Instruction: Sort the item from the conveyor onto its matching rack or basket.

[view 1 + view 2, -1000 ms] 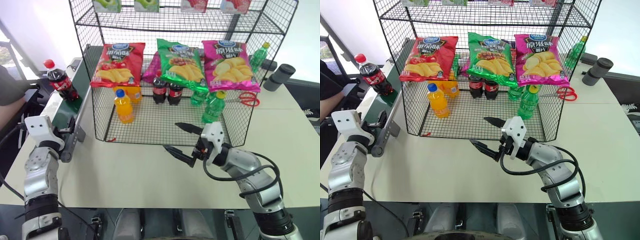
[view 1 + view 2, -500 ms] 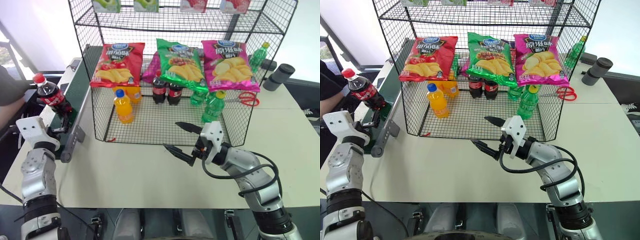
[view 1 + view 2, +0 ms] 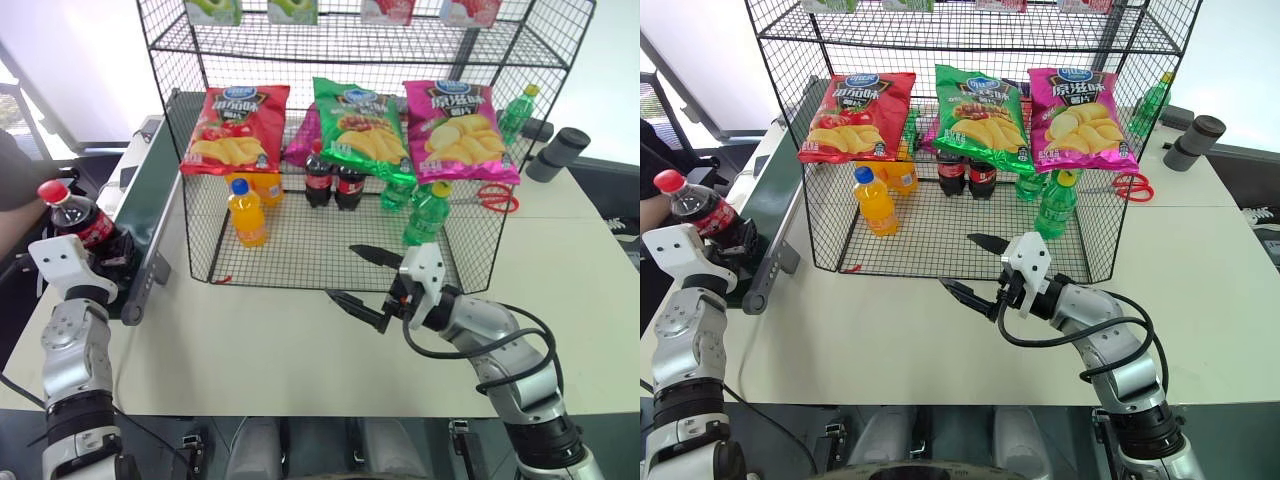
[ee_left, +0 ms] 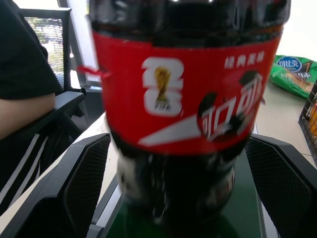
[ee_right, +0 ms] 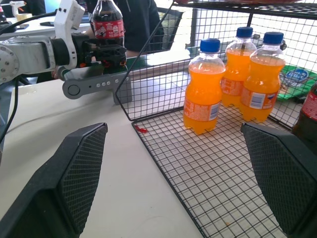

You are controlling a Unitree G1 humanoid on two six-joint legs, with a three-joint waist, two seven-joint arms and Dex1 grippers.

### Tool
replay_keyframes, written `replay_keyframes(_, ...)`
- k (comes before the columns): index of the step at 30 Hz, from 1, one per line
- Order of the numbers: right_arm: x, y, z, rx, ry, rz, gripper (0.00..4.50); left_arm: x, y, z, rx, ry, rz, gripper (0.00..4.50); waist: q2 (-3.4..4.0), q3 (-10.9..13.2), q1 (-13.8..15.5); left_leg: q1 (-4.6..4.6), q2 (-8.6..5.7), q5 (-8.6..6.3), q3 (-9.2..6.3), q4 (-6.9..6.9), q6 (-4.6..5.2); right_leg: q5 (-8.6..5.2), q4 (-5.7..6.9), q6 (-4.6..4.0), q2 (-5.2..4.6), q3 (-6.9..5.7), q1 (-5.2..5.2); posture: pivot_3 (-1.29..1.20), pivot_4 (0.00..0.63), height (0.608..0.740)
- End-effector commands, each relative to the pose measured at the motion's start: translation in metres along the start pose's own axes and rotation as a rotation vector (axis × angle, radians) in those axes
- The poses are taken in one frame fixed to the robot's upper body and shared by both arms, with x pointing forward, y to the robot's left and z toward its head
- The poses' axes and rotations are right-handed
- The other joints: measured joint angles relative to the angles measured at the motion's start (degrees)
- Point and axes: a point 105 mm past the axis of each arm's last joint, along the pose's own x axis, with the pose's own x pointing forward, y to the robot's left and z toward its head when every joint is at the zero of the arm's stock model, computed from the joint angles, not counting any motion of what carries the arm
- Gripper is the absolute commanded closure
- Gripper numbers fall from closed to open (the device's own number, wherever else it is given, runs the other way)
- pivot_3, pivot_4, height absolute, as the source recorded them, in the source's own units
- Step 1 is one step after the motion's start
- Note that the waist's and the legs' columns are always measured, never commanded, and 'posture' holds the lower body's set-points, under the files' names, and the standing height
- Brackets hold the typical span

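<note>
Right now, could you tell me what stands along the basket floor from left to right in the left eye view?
Orange soda bottle → two cola bottles → green bottle.

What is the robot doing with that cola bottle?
The cola bottle stands at the near end of the green conveyor, right between the open fingers of the left gripper, not squeezed yet. The right gripper hangs open in front of the black wire rack, where orange soda bottles, cola bottles and chip bags sit.
</note>
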Motion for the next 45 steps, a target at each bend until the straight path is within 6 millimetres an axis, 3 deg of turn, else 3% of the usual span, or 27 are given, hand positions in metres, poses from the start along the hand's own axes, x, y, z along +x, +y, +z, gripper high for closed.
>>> replay_keyframes(1, 0.002, 0.002, 0.009, -0.020, -0.034, 0.010, 0.00, 0.000, 0.007, 0.015, -0.001, -0.065, 0.021, 0.54, 0.00, 0.00, 0.01, 0.00, 0.00, 0.00, 0.00, 0.00, 0.00, 0.00, 0.00, 0.00, 0.00, 0.00, 0.00, 0.00, 0.150, 0.740)
replay_keyframes(3, 0.002, 0.002, 0.009, -0.020, -0.033, 0.010, 0.00, -0.001, 0.007, 0.017, 0.007, -0.072, 0.022, 1.27, 0.00, 0.00, 0.05, 0.00, 0.00, 0.00, 0.00, 0.00, 0.00, 0.00, 0.00, 0.00, -0.01, 0.00, 0.00, 0.00, 0.150, 0.740)
replay_keyframes(5, 0.002, 0.002, 0.009, -0.021, -0.032, 0.009, 0.00, -0.002, 0.006, 0.025, 0.011, -0.099, 0.005, 1.27, 0.00, 0.00, 0.09, 0.00, 0.00, 0.00, 0.00, 0.00, 0.00, 0.00, 0.00, 0.00, -0.02, 0.00, 0.00, 0.00, 0.150, 0.740)
replay_keyframes(10, 0.001, 0.001, 0.009, -0.023, -0.031, 0.009, 0.00, -0.005, -0.002, 0.070, -0.001, -0.206, -0.142, 1.27, -0.26, 0.03, -0.01, -0.04, 0.00, 0.00, -0.03, 0.00, 0.00, 0.00, 0.00, 0.00, -0.02, -0.02, -0.03, 0.00, 0.150, 0.740)
replay_keyframes(14, -0.001, -0.003, 0.009, -0.025, -0.028, 0.008, 0.00, -0.022, -0.036, 0.107, -0.039, -0.218, -0.492, 1.27, -0.45, 0.08, -0.21, -0.13, 0.04, -0.01, -0.07, -0.03, -0.02, -0.01, -0.07, -0.03, -0.04, -0.04, -0.12, 0.00, 0.150, 0.740)
replay_keyframes(17, -0.002, -0.005, 0.010, -0.026, -0.026, 0.009, 0.00, -0.036, -0.057, 0.114, -0.043, -0.167, -0.671, 1.27, -0.38, 0.08, -0.28, -0.12, 0.02, -0.01, -0.06, -0.10, -0.04, -0.01, -0.19, -0.06, -0.15, -0.02, -0.09, 0.00, 0.150, 0.740)
replay_keyframes(22, -0.002, -0.008, 0.015, -0.004, -0.040, 0.021, 0.00, -0.073, -0.111, 0.102, -0.077, 0.017, -1.017, 1.27, -0.33, 0.09, -0.34, -0.12, 0.00, -0.01, -0.07, -0.15, -0.05, -0.09, -0.22, -0.21, -0.21, -0.03, -0.09, 0.00, 0.150, 0.740)
replay_keyframes(26, -0.002, -0.001, 0.021, 0.051, -0.049, 0.070, 0.00, -0.105, -0.154, 0.070, 0.037, 0.176, -1.271, 1.27, -0.31, 0.11, -0.21, -0.12, -0.01, -0.01, -0.07, -0.15, -0.05, -0.11, -0.23, -0.24, -0.21, -0.03, -0.09, 0.00, 0.150, 0.740)
replay_keyframes(32, 0.004, 0.014, 0.034, 0.123, -0.084, 0.139, 0.00, -0.125, -0.214, 0.045, 0.077, 0.156, -1.511, 1.27, -0.20, 0.18, 0.03, -0.13, -0.02, -0.01, -0.05, -0.16, -0.04, -0.11, -0.23, -0.26, -0.20, -0.03, -0.09, 0.00, 0.150, 0.740)
replay_keyframes(39, 0.007, 0.024, 0.037, 0.152, -0.070, 0.176, 0.00, -0.131, -0.252, 0.038, 0.123, 0.077, -1.678, 1.27, -0.14, 0.21, 0.09, -0.16, -0.01, 0.00, -0.01, -0.15, 0.00, -0.02, -0.24, -0.09, -0.02, 0.01, -0.13, 0.00, 0.150, 0.740)
replay_keyframes(45, 0.007, 0.027, 0.039, 0.166, -0.064, 0.182, 0.00, -0.137, -0.266, 0.034, 0.162, 0.046, -1.764, 1.27, -0.14, 0.21, 0.03, -0.18, -0.03, -0.01, 0.01, -0.08, 0.03, -0.01, -0.25, -0.04, 0.14, 0.01, -0.11, 0.00, 0.150, 0.740)
